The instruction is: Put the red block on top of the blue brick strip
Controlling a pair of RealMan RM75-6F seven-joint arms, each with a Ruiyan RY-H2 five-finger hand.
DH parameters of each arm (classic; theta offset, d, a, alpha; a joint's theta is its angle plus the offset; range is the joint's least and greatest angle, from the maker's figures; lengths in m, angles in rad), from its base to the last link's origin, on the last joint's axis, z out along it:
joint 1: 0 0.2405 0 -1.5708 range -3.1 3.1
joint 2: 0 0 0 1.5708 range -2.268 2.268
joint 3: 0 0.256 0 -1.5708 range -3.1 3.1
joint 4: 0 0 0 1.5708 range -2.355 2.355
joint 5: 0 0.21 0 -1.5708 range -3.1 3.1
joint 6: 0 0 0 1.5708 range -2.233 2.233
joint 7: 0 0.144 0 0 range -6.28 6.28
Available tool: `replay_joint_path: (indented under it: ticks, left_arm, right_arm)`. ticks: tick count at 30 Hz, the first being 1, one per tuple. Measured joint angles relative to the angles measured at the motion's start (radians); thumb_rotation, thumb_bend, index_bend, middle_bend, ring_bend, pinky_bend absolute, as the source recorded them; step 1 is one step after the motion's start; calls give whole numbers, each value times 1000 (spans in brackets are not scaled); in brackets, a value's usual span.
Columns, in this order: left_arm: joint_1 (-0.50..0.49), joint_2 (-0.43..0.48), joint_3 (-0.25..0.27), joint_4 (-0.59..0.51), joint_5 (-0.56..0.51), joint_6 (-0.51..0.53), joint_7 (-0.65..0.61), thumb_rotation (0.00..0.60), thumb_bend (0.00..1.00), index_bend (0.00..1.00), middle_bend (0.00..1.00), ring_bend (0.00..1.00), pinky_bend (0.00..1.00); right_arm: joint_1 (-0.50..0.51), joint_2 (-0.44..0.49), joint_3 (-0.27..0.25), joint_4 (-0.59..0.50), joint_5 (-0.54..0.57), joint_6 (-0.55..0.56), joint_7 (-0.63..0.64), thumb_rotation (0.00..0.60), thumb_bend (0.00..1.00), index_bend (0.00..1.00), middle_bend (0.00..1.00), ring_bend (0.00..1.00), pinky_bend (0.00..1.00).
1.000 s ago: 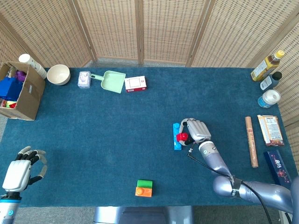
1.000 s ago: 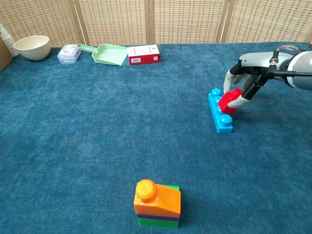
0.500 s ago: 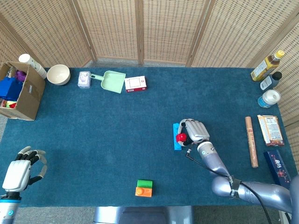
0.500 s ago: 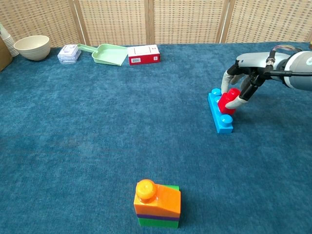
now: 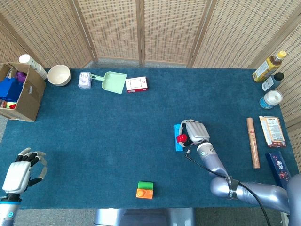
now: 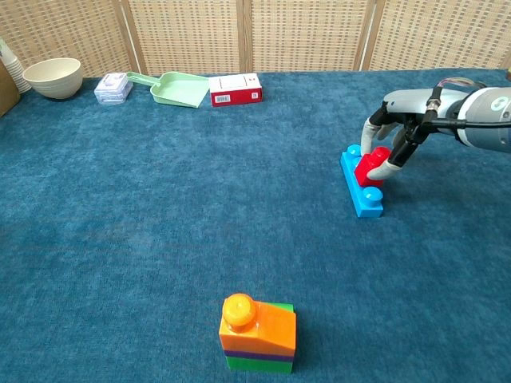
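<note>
The right hand (image 6: 391, 140) is gripping the red block (image 6: 371, 166), fingers curling over it from above. The red block is sitting on the middle of the blue brick strip (image 6: 361, 182), between the strip's end studs; whether it is fully seated I cannot tell. The strip is lying right of centre on the blue table (image 5: 117, 141), well apart from every edge, with wide bare cloth to its left and front. The left hand (image 5: 21, 172) is hovering at the near left corner, fingers spread and holding nothing. An orange and green block stack (image 6: 257, 334) is sitting near the front edge. A bowl (image 5: 59, 74), dustpan (image 5: 112, 81) and red box (image 5: 136, 84) are lining the far edge. A cardboard box (image 5: 19, 92) is overhanging the left edge. Bottles (image 5: 270, 80), a wooden roll (image 5: 253, 142) and a snack packet (image 5: 273, 130) are crowding the right edge.
</note>
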Motion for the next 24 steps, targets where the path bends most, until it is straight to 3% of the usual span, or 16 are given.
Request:
replay_joint_path:
  ticks: [17, 24]
  left_arm:
    - [1, -3, 1, 7, 0, 0, -8, 600, 467, 515, 359, 308, 153]
    - [1, -4, 1, 10, 1, 3, -11, 600, 467, 515, 359, 309, 153]
  right_arm:
    - [-2, -21, -8, 10, -2, 21, -27, 600, 238, 599, 265, 174, 230]
    - [-4, -16, -14, -3, -13, 25, -44, 600, 239, 332, 242, 150, 224]
